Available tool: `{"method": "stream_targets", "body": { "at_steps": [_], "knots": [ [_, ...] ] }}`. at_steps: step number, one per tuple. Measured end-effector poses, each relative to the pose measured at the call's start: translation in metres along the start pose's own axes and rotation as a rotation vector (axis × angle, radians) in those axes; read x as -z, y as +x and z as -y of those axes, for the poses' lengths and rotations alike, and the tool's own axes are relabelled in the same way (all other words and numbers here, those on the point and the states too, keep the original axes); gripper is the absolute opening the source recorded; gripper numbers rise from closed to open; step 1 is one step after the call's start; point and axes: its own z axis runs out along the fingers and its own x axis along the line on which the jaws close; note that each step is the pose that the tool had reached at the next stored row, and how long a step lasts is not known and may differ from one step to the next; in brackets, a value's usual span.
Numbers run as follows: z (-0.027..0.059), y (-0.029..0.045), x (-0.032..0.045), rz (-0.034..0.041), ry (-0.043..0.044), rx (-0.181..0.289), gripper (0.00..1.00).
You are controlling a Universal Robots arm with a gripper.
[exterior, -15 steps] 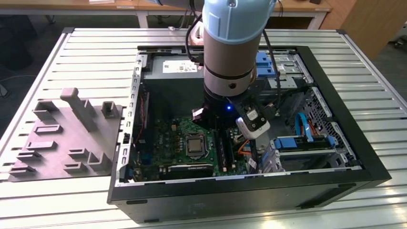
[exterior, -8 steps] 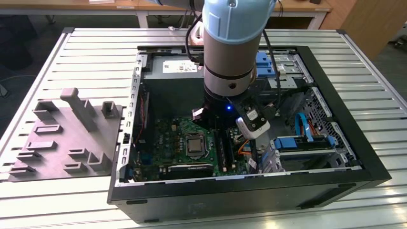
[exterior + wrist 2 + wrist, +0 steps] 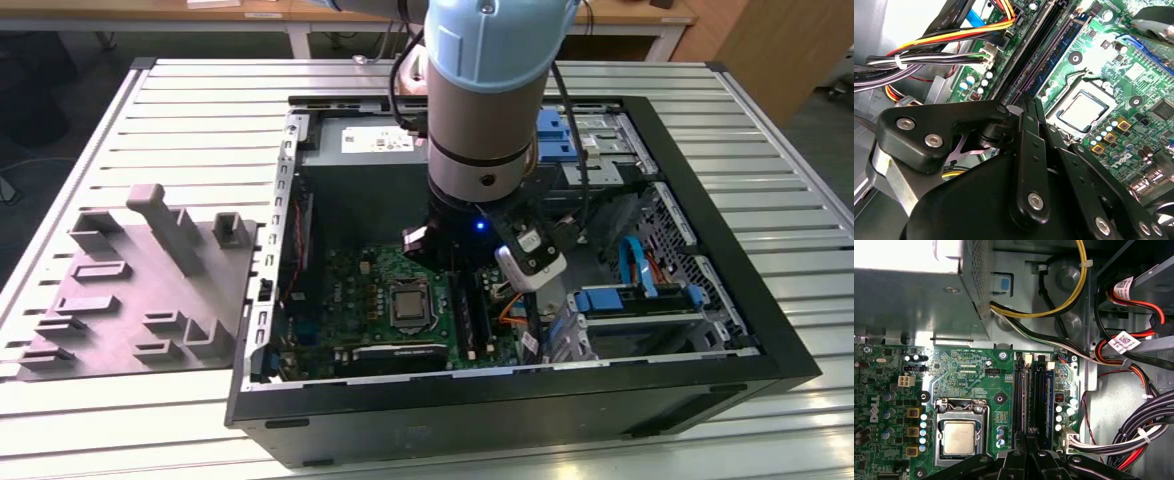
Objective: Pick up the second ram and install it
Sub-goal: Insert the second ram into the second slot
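The hand (image 3: 1028, 98) hangs inside the open computer case (image 3: 781, 345) on the desk (image 3: 200, 110), just above the black memory slots (image 3: 1039, 390) of the green board (image 3: 969, 370). Its fingers (image 3: 1030, 145) are drawn narrow, almost together; I cannot tell if they grip something. A dark-blue memory stick (image 3: 1051, 390) stands upright in the slot row beside them.

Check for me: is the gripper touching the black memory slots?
Cannot tell. In both wrist views the shut gripper overlaps the memory slots, but neither shows contact or a gap plainly.
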Motion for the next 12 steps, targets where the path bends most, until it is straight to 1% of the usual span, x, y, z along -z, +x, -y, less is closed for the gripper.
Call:
{"method": "stream_targets", "body": {
  "at_steps": [6,12],
  "knots": [
    [0.0000,-0.0008,0.0000,0.0012,0.0016,-0.026,0.11],
    [0.0000,-0.0009,0.0000,0.0013,0.0018,-0.029,0.11]
  ]
}}
